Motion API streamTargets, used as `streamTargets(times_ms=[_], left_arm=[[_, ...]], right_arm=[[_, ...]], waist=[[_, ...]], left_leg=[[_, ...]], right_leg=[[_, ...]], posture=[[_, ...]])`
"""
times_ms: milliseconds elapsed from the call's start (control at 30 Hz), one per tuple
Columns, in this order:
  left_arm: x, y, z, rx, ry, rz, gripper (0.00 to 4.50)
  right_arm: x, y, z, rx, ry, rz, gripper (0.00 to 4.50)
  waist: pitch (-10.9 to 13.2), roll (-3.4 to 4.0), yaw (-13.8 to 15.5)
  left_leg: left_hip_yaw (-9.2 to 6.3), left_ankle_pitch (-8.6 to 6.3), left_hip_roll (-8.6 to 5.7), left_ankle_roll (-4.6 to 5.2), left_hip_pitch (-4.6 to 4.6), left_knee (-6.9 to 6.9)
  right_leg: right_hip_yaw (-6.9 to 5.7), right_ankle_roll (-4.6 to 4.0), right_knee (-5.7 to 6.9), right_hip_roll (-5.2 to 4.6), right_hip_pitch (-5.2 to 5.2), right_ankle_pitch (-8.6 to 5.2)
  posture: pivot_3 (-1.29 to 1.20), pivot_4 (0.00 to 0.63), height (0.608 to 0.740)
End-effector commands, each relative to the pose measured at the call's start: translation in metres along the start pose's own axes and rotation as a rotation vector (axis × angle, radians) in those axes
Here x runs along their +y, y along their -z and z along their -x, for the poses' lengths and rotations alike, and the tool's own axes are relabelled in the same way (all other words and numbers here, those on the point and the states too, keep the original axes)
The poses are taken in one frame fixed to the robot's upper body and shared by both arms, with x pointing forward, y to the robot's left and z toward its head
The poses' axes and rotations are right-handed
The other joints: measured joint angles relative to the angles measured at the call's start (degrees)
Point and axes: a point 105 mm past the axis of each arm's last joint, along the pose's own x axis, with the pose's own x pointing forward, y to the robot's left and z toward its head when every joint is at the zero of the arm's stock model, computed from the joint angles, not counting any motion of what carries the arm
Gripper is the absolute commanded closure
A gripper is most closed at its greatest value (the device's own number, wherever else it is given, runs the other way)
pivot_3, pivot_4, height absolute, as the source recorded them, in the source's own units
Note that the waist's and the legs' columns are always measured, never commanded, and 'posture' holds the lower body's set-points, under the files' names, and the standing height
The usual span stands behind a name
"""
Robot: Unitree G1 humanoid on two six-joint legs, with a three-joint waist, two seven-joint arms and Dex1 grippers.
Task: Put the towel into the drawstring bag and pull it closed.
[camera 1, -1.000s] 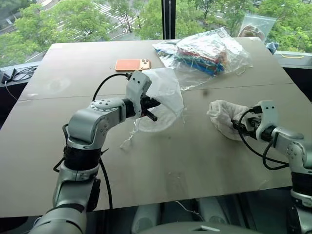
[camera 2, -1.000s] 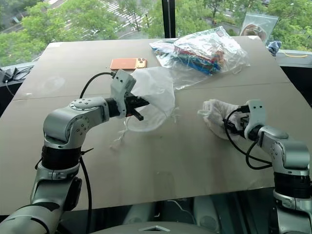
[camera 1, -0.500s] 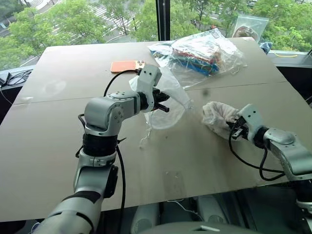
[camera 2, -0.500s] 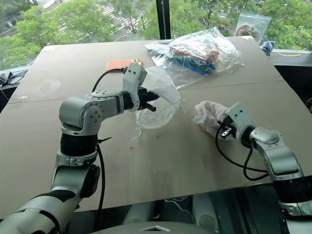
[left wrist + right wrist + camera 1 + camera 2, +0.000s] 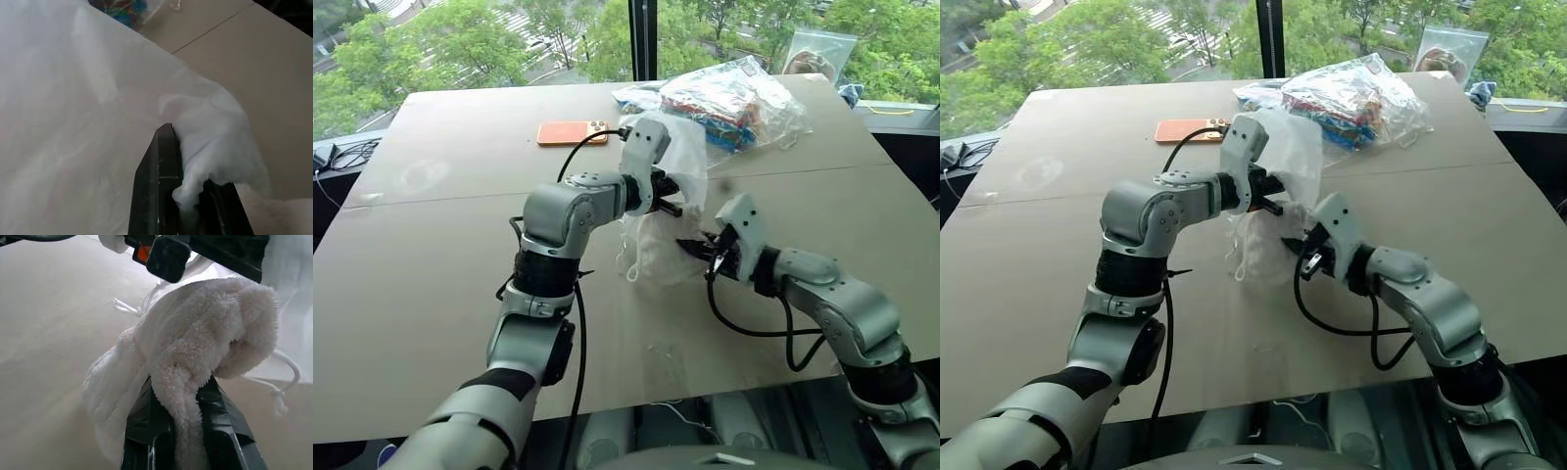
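- So the left hand [image 5: 677, 199] is clamped tight on the drawstring bag [image 5: 664, 230], pinching a bunch of the thin fabric between its two black fingers [image 5: 157, 196]. The wrist view shows the cloth squeezed right in there.
- The bag's held up off the table [image 5: 440, 284], hanging from that pinch. It's white, super thin and see-through-ish, draping in soft folds, with the lower part sagging down to about table level.
- You can spot thin white cord [image 5: 279, 382] dangling off the bag in the right wrist view, and a bit of string trailing at its lower left edge in the head views.
- The right hand [image 5: 697, 249] is clenched on the towel [image 5: 195, 357]. The fluffy cloth is jammed between the fingers and flops over the top of them.
- Towel looks off-white, fuzzy, kind of sherpa texture, folded over itself into a rounded hump with a loose flap hanging to one side.
- The towel sits right up against the lower part of the hanging bag, just below the left hand. Can't tell whether any of it is actually inside the mouth.
- Both hands are close together near the middle of the table, the right one coming in low from the right side.
- Background stuff: an orange phone [image 5: 575, 131] lying flat farther back, and a clear plastic bag [image 5: 734, 98] with colourful contents behind the drawstring bag, near the window edge.
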Motion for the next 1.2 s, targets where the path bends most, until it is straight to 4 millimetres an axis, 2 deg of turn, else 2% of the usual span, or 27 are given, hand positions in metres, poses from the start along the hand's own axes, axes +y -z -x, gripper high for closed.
streamTargets(times_ms=[33, 167, 333, 400, 467, 567, 633, 800, 900, 1000, 1067, 1200], left_arm=[[0.002, -0.018, 0.008, -0.075, -0.016, -0.039, 4.5], [0.012, -0.021, 0.012, -0.084, -0.051, -0.03, 4.5], [0.028, -0.017, 0.016, -0.077, -0.11, 0.034, 4.5], [0.029, -0.015, 0.016, -0.073, -0.103, 0.087, 4.5], [0.025, -0.014, 0.017, -0.059, -0.085, 0.07, 4.5], [0.017, -0.01, 0.021, -0.043, -0.04, 0.057, 4.5], [0.013, -0.009, 0.025, -0.044, -0.016, 0.052, 4.5], [0.003, -0.009, 0.03, -0.053, 0.027, 0.042, 4.5], [-0.004, -0.009, 0.031, -0.057, 0.063, 0.035, 4.5], [-0.01, -0.002, 0.034, -0.023, 0.096, 0.029, 4.5], [-0.01, 0.006, 0.037, 0.013, 0.099, 0.041, 4.5], [-0.001, 0.024, 0.048, 0.087, 0.077, 0.054, 4.5]], right_arm=[[0.002, -0.009, -0.002, -0.029, -0.002, 0.003, 4.47], [0.015, -0.017, 0.006, -0.078, -0.11, -0.052, 4.47], [0.034, -0.021, 0.015, -0.091, -0.263, 0.008, 4.47], [0.035, -0.028, 0.017, -0.138, -0.279, 0.037, 4.47], [0.024, -0.029, 0.012, -0.147, -0.221, 0.027, 4.47], [-0.001, -0.02, 0.002, -0.114, -0.067, -0.003, 4.47], [-0.016, -0.005, -0.001, -0.044, 0.022, -0.018, 4.47], [-0.023, 0.011, -0.01, 0.016, 0.072, -0.049, 4.47], [-0.026, 0.009, -0.02, 0.01, 0.109, -0.095, 4.47], [-0.032, -0.004, -0.028, -0.085, 0.174, -0.262, 4.47], [-0.037, -0.008, -0.028, -0.131, 0.211, -0.355, 4.47], [-0.058, -0.011, -0.015, -0.22, 0.301, -0.532, 4.47]], waist=[[0.0, 0.0, 0.4], [0.0, 0.0, 0.58], [0.01, 0.01, 0.56], [0.0, 0.01, 0.55], [0.0, 0.01, 0.37], [0.0, 0.01, 0.41], [0.0, 0.01, 0.49], [0.0, 0.01, 0.54], [0.0, 0.01, 0.37], [0.0, 0.01, 0.27], [0.0, 0.02, 0.3], [0.0, 0.02, 0.45]], left_leg=[[0.0, 0.0, -0.01, 0.0, -0.03, 0.0], [-0.03, 0.01, -0.06, -0.01, -0.36, 0.03], [-0.1, 0.0, -0.1, -0.01, -0.53, 0.06], [-0.12, 0.0, -0.12, 0.0, -0.53, 0.06], [-0.12, 0.0, -0.21, 0.0, -0.53, 0.06], [-0.13, 0.01, -0.23, -0.02, -0.52, 0.07], [-0.12, 0.06, -0.27, -0.1, -0.53, 0.07], [-0.1, 0.17, -0.36, -0.29, -0.56, 0.07], [-0.07, 0.18, -0.39, -0.29, -0.57, 0.07], [-0.04, 0.21, -0.37, -0.34, -0.59, 0.06], [-0.04, 0.22, -0.33, -0.37, -0.58, 0.05], [-0.05, 0.21, -0.32, -0.35, -0.66, 0.05]], right_leg=[[0.0, 0.0, -0.01, -0.02, -0.02, 0.0], [-0.06, 0.02, -0.02, -0.12, -0.31, 0.01], [-0.15, 0.02, 0.0, -0.15, -0.45, 0.01], [-0.17, 0.02, 0.01, -0.15, -0.45, 0.01], [-0.17, 0.02, 0.04, -0.13, -0.45, 0.01], [-0.16, 0.02, 0.14, -0.14, -0.49, 0.01], [-0.15, 0.01, 0.2, -0.19, -0.52, 0.01], [-0.14, 0.02, 0.24, -0.33, -0.56, 0.01], [-0.11, 0.02, 0.32, -0.33, -0.63, 0.01], [-0.06, 0.01, 0.42, -0.31, -0.73, 0.01], [-0.04, 0.0, 0.46, -0.28, -0.75, 0.01], [-0.04, 0.01, 0.45, -0.35, -0.8, 0.01]], posture=[[0.0, 0.15, 0.74], [0.0, 0.15, 0.74], [0.0, 0.15, 0.74], [0.0, 0.15, 0.74], [0.0, 0.15, 0.74], [0.0, 0.15, 0.74], [0.0, 0.15, 0.74], [0.0, 0.15, 0.74], [0.0, 0.15, 0.74], [0.0, 0.15, 0.74], [0.0, 0.15, 0.74], [0.0, 0.15, 0.74]])
